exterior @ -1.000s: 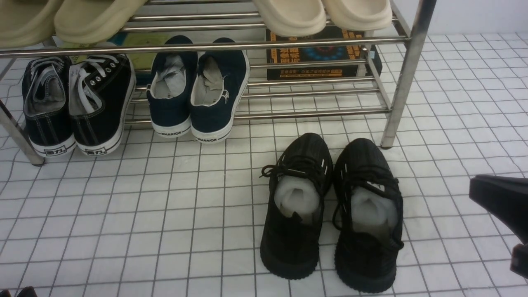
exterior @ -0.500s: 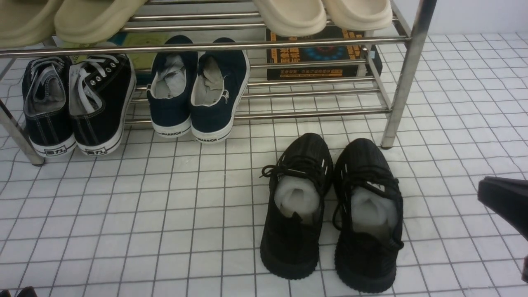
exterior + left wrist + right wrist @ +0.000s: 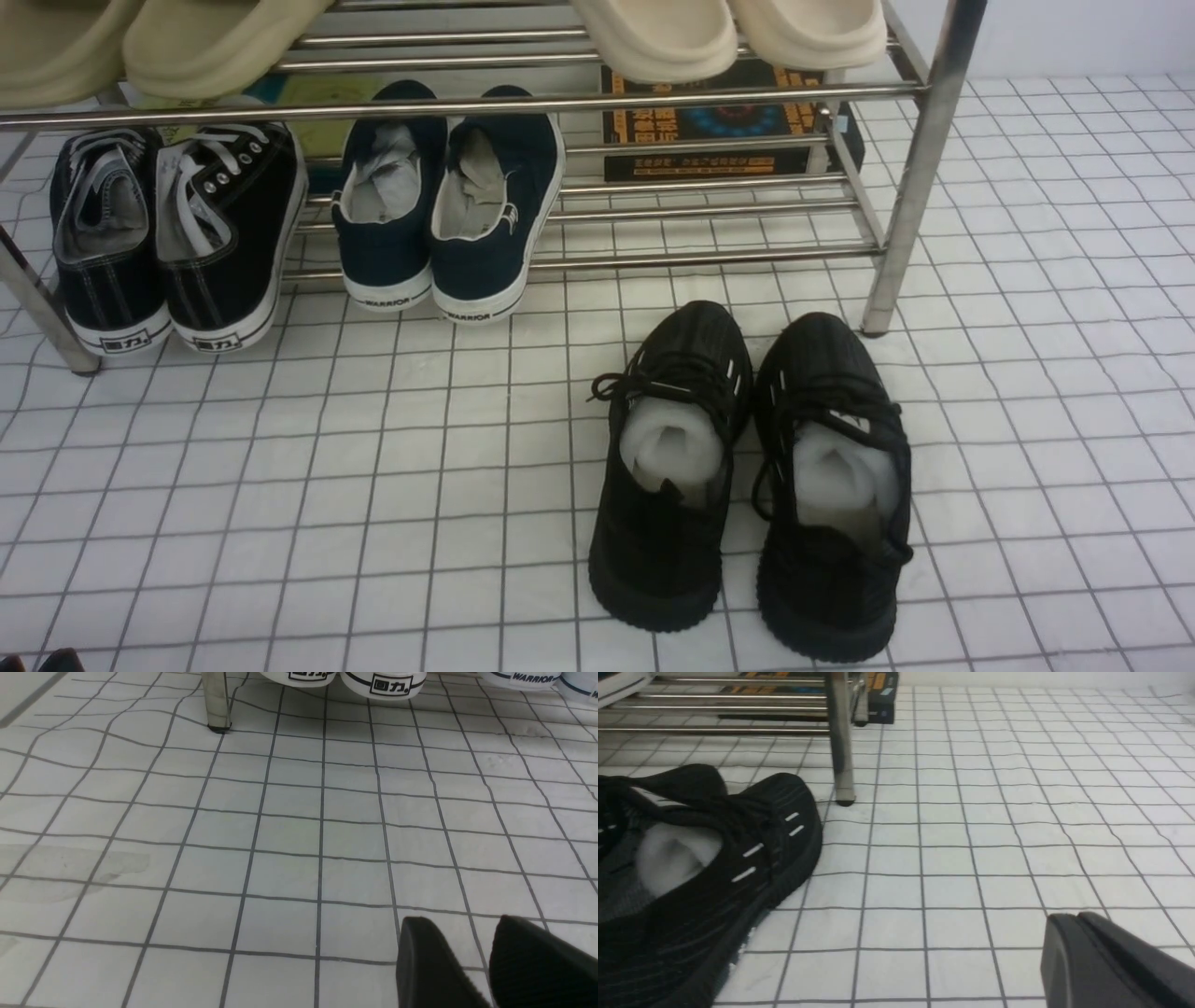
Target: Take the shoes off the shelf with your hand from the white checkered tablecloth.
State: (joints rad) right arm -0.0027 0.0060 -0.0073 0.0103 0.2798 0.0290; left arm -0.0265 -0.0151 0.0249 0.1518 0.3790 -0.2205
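Nearest the camera, the left pincer [image 3: 460, 926] shows its two fingers slightly apart, with cloth visible in the gap and nothing gripped or touched between the tips. The right pincer [image 3: 1074, 919] has its fingers together; nothing is seen held, and its tips appear apart from the shoes. The black shoes [image 3: 658, 551] [image 3: 826, 588] stand side by side on the checked cloth [image 3: 448, 560], in front of the rack [image 3: 901, 205] and off its bars, soles down, heels towards the camera, white paper [image 3: 672, 443] in each opening. Judged from this, the removal appears complete, and what remains is at most drawing the arms clear. Principal risk: a low sweep of the right pincer towards the shoes could knock the nearer one askew or push it into its mate. Loose laces [image 3: 616, 385] could snag on a fingertip and drag a shoe along. Should a finger press on the cloth, creases could form and shift the pair. An arm reaching further forward could strike the rack leg and jolt its load. On the lower tier, the black canvas shoes [image 3: 229, 233] and the navy shoes [image 3: 485, 205] overhang the front bar and could drop if jarred. Above them rest khaki slippers [image 3: 219, 47] and cream slippers [image 3: 663, 37]; at the back, behind the bars, lies a dark box [image 3: 719, 121].
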